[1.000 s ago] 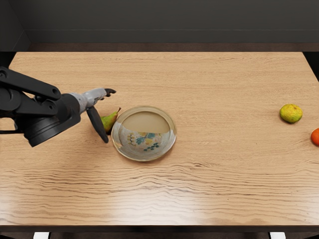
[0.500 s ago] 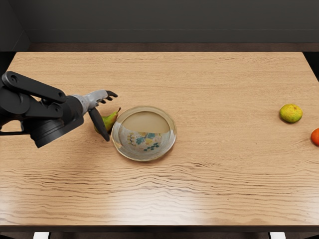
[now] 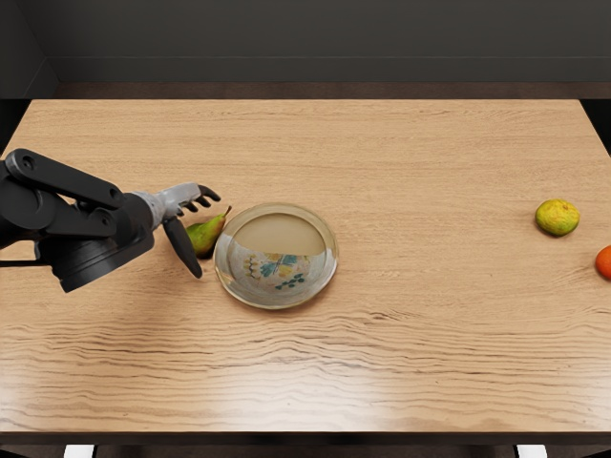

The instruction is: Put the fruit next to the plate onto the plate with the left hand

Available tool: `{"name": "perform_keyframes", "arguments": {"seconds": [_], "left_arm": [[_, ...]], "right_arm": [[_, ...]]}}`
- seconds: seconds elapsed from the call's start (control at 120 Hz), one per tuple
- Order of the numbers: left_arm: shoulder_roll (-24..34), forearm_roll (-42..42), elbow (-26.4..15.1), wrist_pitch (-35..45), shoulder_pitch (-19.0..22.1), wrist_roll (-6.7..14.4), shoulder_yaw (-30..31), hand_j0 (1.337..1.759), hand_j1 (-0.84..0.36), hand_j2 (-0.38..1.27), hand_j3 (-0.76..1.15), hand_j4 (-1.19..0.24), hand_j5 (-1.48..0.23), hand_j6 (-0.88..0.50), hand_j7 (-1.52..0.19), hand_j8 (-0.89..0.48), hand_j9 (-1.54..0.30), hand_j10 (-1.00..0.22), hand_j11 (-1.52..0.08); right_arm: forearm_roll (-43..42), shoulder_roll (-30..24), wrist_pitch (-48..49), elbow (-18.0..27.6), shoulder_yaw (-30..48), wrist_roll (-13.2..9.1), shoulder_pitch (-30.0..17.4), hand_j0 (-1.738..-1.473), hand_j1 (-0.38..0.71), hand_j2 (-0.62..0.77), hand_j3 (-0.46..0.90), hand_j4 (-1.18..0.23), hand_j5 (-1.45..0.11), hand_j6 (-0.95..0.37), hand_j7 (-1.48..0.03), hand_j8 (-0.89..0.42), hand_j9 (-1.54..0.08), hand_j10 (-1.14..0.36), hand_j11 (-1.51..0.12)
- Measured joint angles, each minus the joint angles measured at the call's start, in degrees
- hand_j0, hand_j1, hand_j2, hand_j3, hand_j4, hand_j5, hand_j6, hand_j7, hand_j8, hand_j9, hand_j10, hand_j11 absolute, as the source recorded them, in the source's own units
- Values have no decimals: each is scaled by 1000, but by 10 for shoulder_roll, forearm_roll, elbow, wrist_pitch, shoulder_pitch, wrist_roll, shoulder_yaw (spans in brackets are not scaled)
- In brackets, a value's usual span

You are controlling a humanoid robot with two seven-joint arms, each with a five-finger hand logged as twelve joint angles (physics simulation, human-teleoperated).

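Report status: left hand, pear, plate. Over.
Left hand open beside pear, no grasp. Pear on table at left rim of plate, not on it. Right arm out of view. Nothing blocking.

tabletop point(image 3: 401, 343): light wood | plate point(image 3: 277, 234) seen left of centre, pear point(image 3: 206, 233) laid just beside its left rim | yellow-green fruit point(image 3: 558, 217), orange fruit point(image 3: 604, 261) placed far right

We now hold our grey-and-black left hand point(image 3: 173, 208) lower and further left, uncovering more of the green pear point(image 3: 206, 233).
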Motion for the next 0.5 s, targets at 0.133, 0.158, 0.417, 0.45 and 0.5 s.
{"name": "perform_keyframes", "arguments": {"seconds": [0.133,0.158,0.417,0.45,0.5], "left_arm": [[-1,-3,0,0,1,0,1,1658,75,46,0,-228,-297,-228,-297,-228,-297,-228,-297],[-3,-4,0,0,1,0,1,1658,64,48,0,-238,-309,-238,-309,-238,-309,-238,-309],[-4,-6,1,19,1,0,4,1658,-10,60,0,-299,-389,-300,-389,-300,-389,-300,-389],[-4,-6,1,24,1,0,4,1658,-15,61,0,-303,-394,-303,-394,-303,-394,-303,-394],[-4,-6,1,28,2,0,4,1658,-20,62,0,-308,-400,-308,-400,-308,-400,-308,-400]], "right_arm": [[0,0,0,0,0,0,0,-1658,-349,0,0,0,0,0,0,0,0,0,0],[0,0,0,0,0,0,0,-1658,-349,0,0,0,0,0,0,0,0,0,0],[0,0,0,0,0,0,0,-1658,-349,0,0,0,0,0,0,0,0,0,0],[0,0,0,0,0,0,0,-1658,-349,0,0,0,0,0,0,0,0,0,0],[0,0,0,0,0,0,0,-1658,-349,0,0,0,0,0,0,0,0,0,0]]}}
